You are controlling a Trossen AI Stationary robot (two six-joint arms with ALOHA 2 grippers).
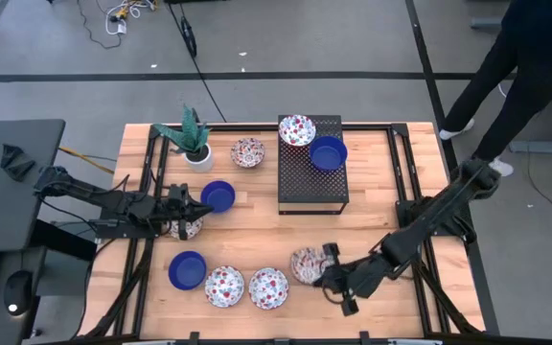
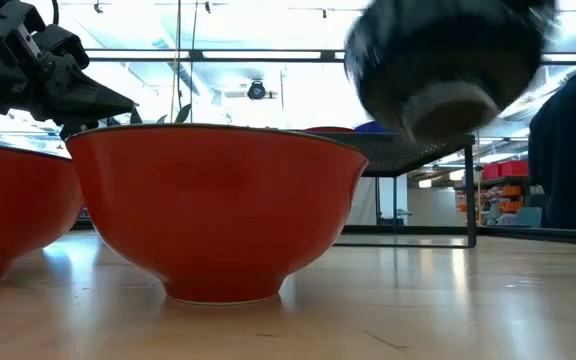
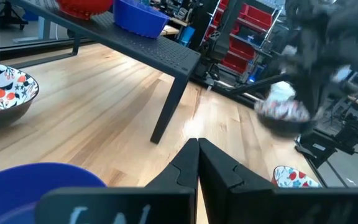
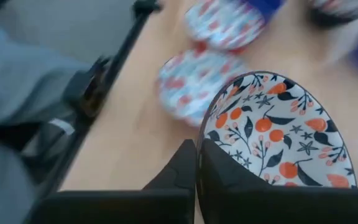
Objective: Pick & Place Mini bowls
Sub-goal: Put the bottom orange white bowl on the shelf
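Observation:
Mini bowls lie about the wooden table (image 1: 372,206), some blue, some white with a red-and-blue flower pattern. My right gripper (image 4: 196,152), near the front edge right of centre, is shut on a flowered bowl (image 1: 305,264), which shows blurred and raised in the low view (image 2: 448,70). My left gripper (image 3: 197,149) hovers shut and empty at the table's left, beside a blue bowl (image 1: 218,195) and over a flowered one (image 1: 188,228). On the black rack (image 1: 311,187) sit a flowered bowl (image 1: 297,129) and a blue one (image 1: 328,152). My right gripper pinches the flowered bowl's rim (image 4: 209,134) on the side nearest the arm, one finger (image 4: 229,168) inside the bowl and the other outside. The fingers slant down from the table's right. The bowl is lifted clear of the table and tilted, its inside still facing up.
At the front left rest a blue bowl (image 1: 187,269) and two flowered bowls (image 1: 224,286) (image 1: 268,287). Another flowered bowl (image 1: 248,151) and a potted plant (image 1: 195,144) stand at the back left. A person (image 1: 516,67) stands beyond the far right corner.

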